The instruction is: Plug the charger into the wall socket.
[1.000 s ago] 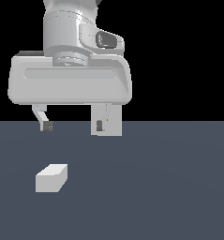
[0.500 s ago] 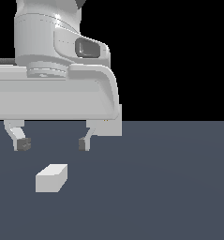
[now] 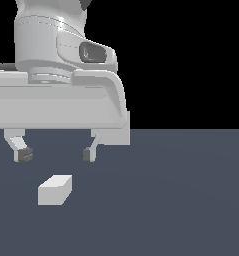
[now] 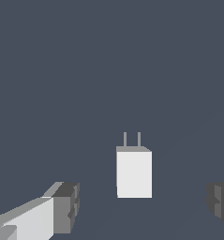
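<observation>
The charger (image 3: 54, 190) is a small light-grey block lying flat on the dark floor, toward the exterior view's left. In the wrist view the charger (image 4: 134, 173) shows two thin prongs sticking out of one end. My gripper (image 3: 56, 155) hangs open just above the block, and its dark fingertips (image 3: 24, 155) stand wider apart than the block is long. In the wrist view the gripper (image 4: 144, 208) has the block lying between its pads, untouched. The wall socket is partly hidden behind the hand.
The dark grey floor (image 3: 181, 200) spreads across the lower half of the exterior view, with black background above it. The large white hand body (image 3: 56, 107) fills the upper left.
The gripper has come nearer and lower over the charger, shifting toward the exterior view's left, and its fingers have stayed just as wide open. The charger has not moved.
</observation>
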### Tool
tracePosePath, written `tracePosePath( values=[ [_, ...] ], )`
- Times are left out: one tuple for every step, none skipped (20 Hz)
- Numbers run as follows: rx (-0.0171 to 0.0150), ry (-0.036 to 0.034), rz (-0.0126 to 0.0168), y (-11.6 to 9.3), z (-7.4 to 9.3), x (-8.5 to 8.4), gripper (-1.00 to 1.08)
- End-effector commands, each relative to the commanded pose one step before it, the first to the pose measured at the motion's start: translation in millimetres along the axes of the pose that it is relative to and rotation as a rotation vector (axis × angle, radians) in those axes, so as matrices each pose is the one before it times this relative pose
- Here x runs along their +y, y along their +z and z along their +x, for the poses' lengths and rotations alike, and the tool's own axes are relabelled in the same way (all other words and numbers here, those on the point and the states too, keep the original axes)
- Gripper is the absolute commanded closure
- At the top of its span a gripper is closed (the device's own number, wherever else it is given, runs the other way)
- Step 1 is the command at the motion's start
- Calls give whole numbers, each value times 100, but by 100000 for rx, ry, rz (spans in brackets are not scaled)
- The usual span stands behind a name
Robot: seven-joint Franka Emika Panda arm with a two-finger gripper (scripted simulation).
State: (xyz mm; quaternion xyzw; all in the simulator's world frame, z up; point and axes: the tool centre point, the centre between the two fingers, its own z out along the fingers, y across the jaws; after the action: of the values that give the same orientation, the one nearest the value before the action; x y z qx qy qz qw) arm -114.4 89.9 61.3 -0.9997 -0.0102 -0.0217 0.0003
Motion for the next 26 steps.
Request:
tracePosePath(
  values=[
    [-42,-10,-16,208,-29,1,-92],
    [0,0,0,181,-13,3,-92],
    [0,0,0,232,-16,4,-92],
    [0,0,0,283,-20,5,-92],
    [0,0,0,333,-23,5,-92],
    [0,0,0,382,-25,6,-92],
    [0,0,0,430,-27,6,-92],
    [0,0,0,477,-28,6,-92],
    [0,0,0,472,-24,5,-92],
    [0,0,0,418,-17,4,-92],
    [0,0,0,365,-10,2,-92],
    [0,0,0,314,-5,1,-92],
    [0,0,0,263,0,0,-92],
    [0,0,0,213,3,-1,-92],
    [0,0,0,165,4,-1,-92],
    [0,0,0,117,4,-1,-92],
    [0,0,0,70,3,-1,-92],
    [0,0,0,23,1,0,-92],
    [0,0,0,0,0,0,108],
    [0,0,0,0,0,0,108],
    [0,0,0,0,0,0,108],
    [0,0,0,0,0,0,108],
    [0,0,0,0,0,0,108],
    [0,0,0,0,0,0,108],
    [0,0,0,0,0,0,108],
    [0,0,0,0,0,0,108]
  ],
)
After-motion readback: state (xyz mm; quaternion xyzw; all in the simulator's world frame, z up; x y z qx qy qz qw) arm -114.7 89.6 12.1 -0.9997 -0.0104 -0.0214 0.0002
